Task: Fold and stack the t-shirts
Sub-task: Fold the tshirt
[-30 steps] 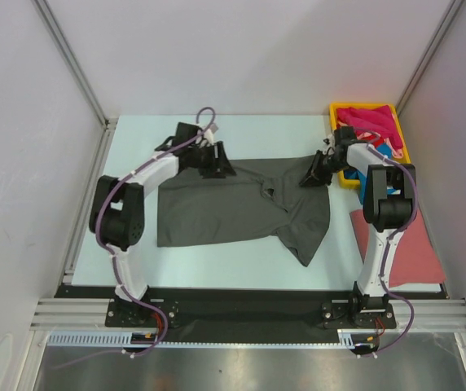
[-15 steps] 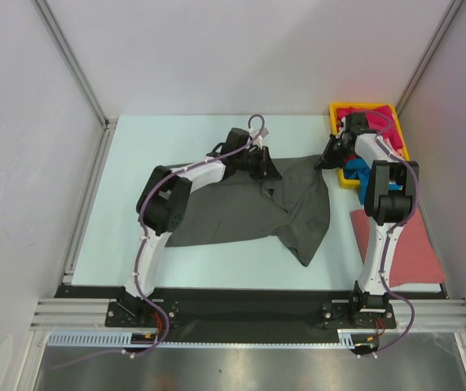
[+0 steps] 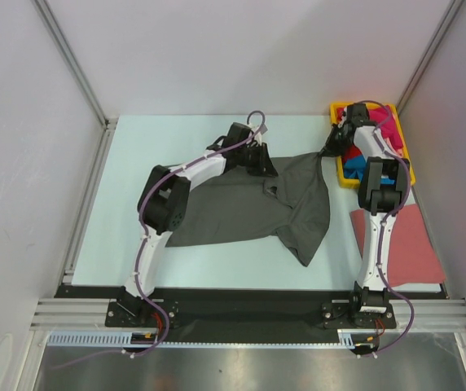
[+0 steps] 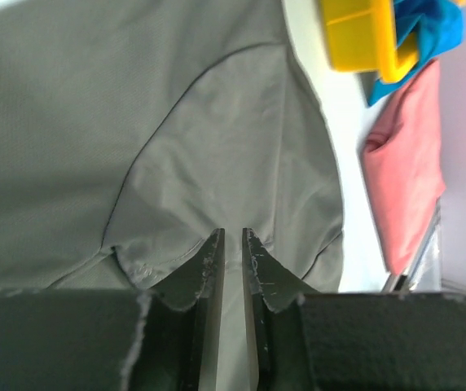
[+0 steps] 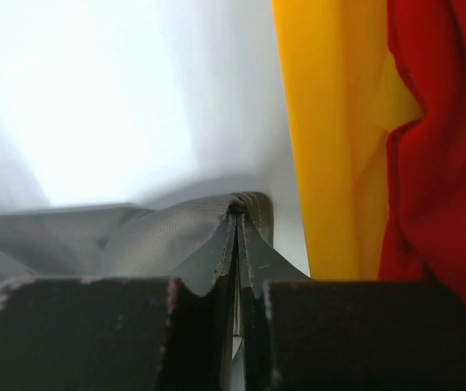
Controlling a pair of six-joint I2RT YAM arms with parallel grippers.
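A large dark grey t-shirt (image 3: 241, 208) lies across the middle of the pale desk (image 3: 127, 204). It is rumpled rather than flat, and its right-hand part hangs down toward the near edge in a loose, doubled flap.

Both arms reach out to the shirt's far edge. The left fingers (image 4: 204, 277) are almost together but empty, above the grey cloth about midway along that edge. Only a thin strip of fabric shows between them. The right fingers (image 5: 253, 273) are clamped tight on a stitched hem at the shirt's far right corner. The cloth between the two grippers looks drawn out along the far side.

That right-hand grip sits just beside the near left corner of a yellow tray (image 3: 362, 106), which stands at the far right corner of the desk. The tray holds a heap of red and magenta cloth (image 3: 384, 124). A bright blue t-shirt (image 3: 353, 163) spills over the tray's near wall, close to the right arm.

A salmon-pink t-shirt (image 3: 412, 244) lies flat on the desk's right side, nearer than the tray. It is apart from the grey shirt, and the right arm passes over its left edge.
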